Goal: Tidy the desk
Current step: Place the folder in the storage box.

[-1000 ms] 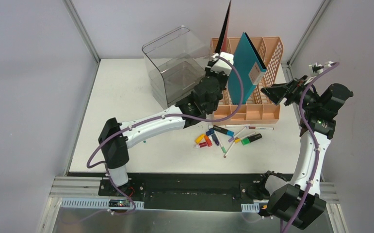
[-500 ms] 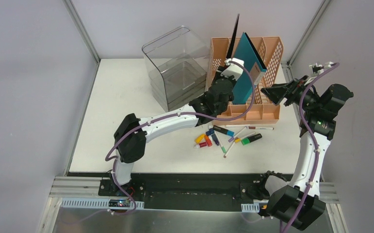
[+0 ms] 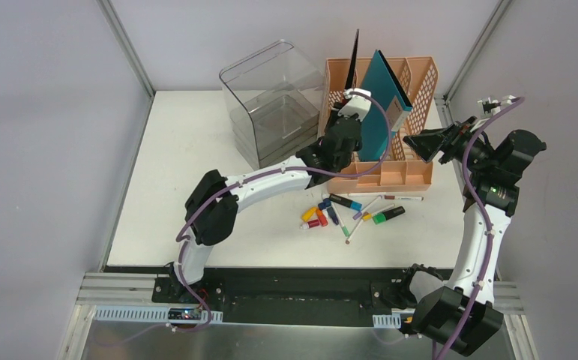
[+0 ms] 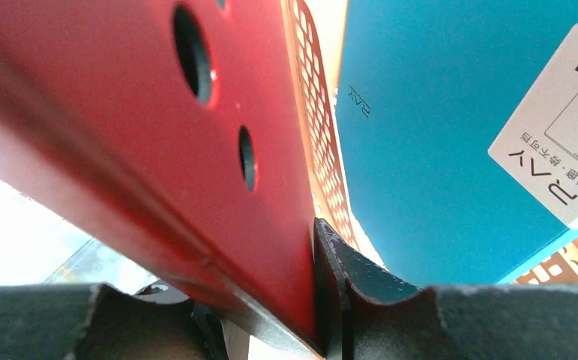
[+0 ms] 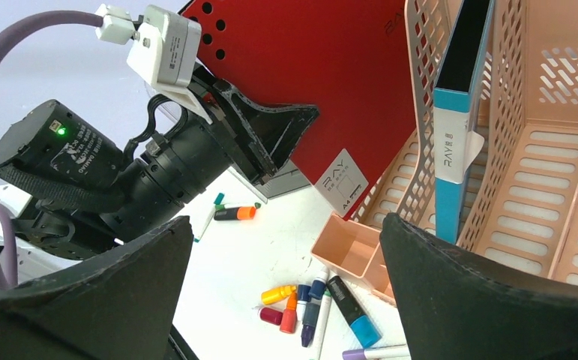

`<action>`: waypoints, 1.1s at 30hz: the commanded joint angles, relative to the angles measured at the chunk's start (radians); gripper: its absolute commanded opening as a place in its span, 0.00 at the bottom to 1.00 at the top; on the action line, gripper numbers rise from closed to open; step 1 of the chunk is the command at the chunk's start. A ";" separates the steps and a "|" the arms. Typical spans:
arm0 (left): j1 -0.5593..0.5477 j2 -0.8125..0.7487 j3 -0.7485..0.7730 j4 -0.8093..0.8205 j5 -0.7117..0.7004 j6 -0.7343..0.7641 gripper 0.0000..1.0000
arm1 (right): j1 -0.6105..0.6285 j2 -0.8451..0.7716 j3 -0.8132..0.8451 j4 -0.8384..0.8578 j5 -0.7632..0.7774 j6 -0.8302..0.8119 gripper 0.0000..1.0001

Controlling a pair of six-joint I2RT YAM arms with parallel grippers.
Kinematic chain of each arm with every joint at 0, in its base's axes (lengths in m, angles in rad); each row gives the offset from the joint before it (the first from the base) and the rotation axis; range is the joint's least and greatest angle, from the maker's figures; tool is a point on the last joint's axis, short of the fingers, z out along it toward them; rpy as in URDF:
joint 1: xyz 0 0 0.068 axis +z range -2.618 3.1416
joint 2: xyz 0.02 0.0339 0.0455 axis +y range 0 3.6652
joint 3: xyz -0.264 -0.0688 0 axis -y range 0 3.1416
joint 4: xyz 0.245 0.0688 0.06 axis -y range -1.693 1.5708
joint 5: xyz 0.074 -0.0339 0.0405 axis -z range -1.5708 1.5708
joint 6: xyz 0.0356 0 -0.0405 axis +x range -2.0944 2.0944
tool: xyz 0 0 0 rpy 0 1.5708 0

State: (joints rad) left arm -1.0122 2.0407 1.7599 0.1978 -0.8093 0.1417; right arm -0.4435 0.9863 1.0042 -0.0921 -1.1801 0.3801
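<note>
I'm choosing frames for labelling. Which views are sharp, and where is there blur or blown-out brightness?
Top external: evenly lit, sharp, soft shadows on the desk. Left wrist: the red folder is so close it looks soft, with a blown-out white patch at lower left. Right wrist: crisp on the peach rack, but the right pincer shows as black shapes.

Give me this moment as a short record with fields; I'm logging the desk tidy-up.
Left end effector: shut on red folder, held upright at the rack's left end
Right end effector: open, empty, right of rack
Teal folder: standing tilted in rack
Drawer box: left of rack
Markers: loose on desk in front of rack
</note>
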 commanded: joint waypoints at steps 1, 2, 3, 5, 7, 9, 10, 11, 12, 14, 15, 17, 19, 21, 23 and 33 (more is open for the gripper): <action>0.007 -0.006 0.036 0.018 0.015 -0.075 0.00 | -0.008 -0.026 0.008 0.020 0.011 -0.027 0.99; 0.007 -0.003 0.033 0.013 0.017 -0.086 0.00 | -0.007 -0.024 0.007 0.020 0.011 -0.027 0.99; 0.007 -0.001 0.031 0.010 0.021 -0.093 0.00 | -0.007 -0.023 0.007 0.019 0.012 -0.026 0.99; 0.012 0.004 0.032 0.006 0.036 -0.101 0.00 | -0.008 -0.021 0.007 0.019 0.011 -0.027 0.99; 0.021 0.013 0.056 -0.008 0.044 -0.102 0.00 | -0.008 -0.020 0.005 0.019 0.011 -0.026 0.99; 0.034 0.018 0.074 -0.013 0.053 -0.103 0.00 | -0.008 -0.019 0.004 0.020 0.013 -0.028 0.99; 0.039 0.020 0.081 -0.013 0.057 -0.103 0.00 | -0.008 -0.019 0.004 0.021 0.013 -0.029 0.99; 0.043 0.024 0.088 -0.012 0.062 -0.103 0.00 | -0.008 -0.017 0.004 0.021 0.013 -0.029 0.99; 0.046 0.029 0.092 -0.011 0.068 -0.102 0.00 | -0.008 -0.015 0.003 0.021 0.013 -0.027 0.99; 0.047 0.042 0.091 0.008 0.072 -0.092 0.00 | -0.006 -0.014 0.002 0.022 0.012 -0.027 0.99; 0.048 0.051 0.092 0.017 0.072 -0.082 0.00 | -0.006 -0.014 0.002 0.022 0.013 -0.028 0.99; 0.047 0.067 0.093 0.024 0.071 -0.067 0.00 | -0.006 -0.011 0.001 0.021 0.012 -0.029 0.99; 0.048 0.078 0.085 0.024 0.074 -0.060 0.00 | -0.006 -0.010 0.001 0.022 0.013 -0.029 0.99; 0.047 0.076 0.068 0.021 0.088 -0.070 0.00 | -0.006 -0.009 0.001 0.023 0.011 -0.027 0.99; 0.047 0.068 0.046 0.011 0.112 -0.096 0.00 | -0.006 -0.009 0.001 0.023 0.011 -0.028 0.99; 0.043 -0.001 0.018 -0.136 0.311 -0.170 0.62 | -0.006 -0.007 -0.003 0.028 0.008 -0.028 0.99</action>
State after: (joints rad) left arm -0.9623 2.1426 1.7901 0.1104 -0.6441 0.0223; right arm -0.4435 0.9867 1.0035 -0.0921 -1.1667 0.3714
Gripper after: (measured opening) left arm 0.532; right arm 0.991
